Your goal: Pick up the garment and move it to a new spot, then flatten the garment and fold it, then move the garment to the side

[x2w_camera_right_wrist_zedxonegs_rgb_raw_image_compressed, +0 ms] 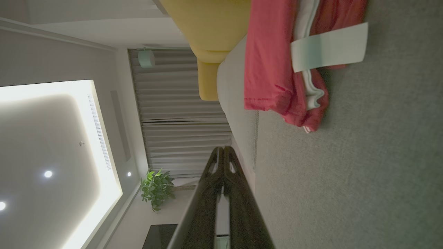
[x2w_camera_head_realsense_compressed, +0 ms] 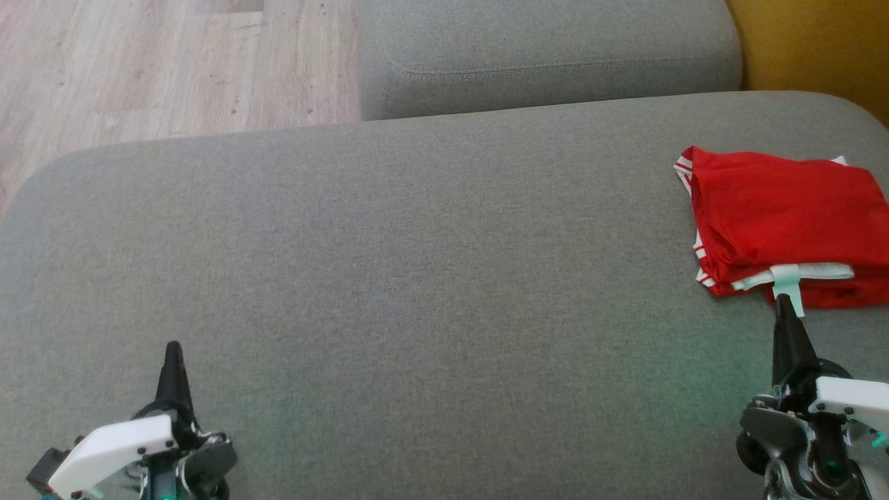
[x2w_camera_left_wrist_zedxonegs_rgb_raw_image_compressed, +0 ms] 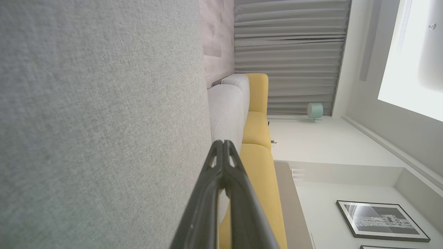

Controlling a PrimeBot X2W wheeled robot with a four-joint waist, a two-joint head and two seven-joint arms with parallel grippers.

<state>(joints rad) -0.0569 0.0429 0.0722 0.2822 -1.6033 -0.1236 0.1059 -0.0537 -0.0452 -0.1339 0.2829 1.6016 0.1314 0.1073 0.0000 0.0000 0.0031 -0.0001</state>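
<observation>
At the near edge of the folded red garment (x2w_camera_head_realsense_compressed: 785,215), a pale mint-white label (x2w_camera_head_realsense_compressed: 788,281) sticking out and hanging over the grey cloth below; any print on it too faint to read. Along the garment's left edge, red-and-white striped trim (x2w_camera_head_realsense_compressed: 684,167). Folded into a compact stack at the far right of the wide grey cushion (x2w_camera_head_realsense_compressed: 417,243), partly cut by the right edge of the head view. Just below the label, the right gripper (x2w_camera_head_realsense_compressed: 781,302), fingers pressed together to a single dark point, holding nothing; seen from its own wrist, apart from the cloth with bare cushion between. At the lower left, well apart from the garment, the left gripper (x2w_camera_head_realsense_compressed: 172,351), likewise pressed shut and empty, over bare fabric. Underneath all of it, woven grey upholstery, smooth and flat. Beyond it, a second cushion (x2w_camera_head_realsense_compressed: 549,55) of the same grey with a stitched seam, pale wooden floor (x2w_camera_head_realsense_compressed: 139,62) to the left and a yellow sofa (x2w_camera_head_realsense_compressed: 819,42) in the upper right corner. In the wrist views, a grey pleated curtain (x2w_camera_left_wrist_zedxonegs_rgb_raw_image_compressed: 290,52), a mint-green lamp (x2w_camera_left_wrist_zedxonegs_rgb_raw_image_compressed: 315,110) before it, a black-framed picture (x2w_camera_left_wrist_zedxonegs_rgb_raw_image_compressed: 380,219) on a white wall, a green potted plant (x2w_camera_right_wrist_zedxonegs_rgb_raw_image_compressed: 155,188), and a bright recessed ceiling panel (x2w_camera_right_wrist_zedxonegs_rgb_raw_image_compressed: 52,138) with small spotlights beside it.
</observation>
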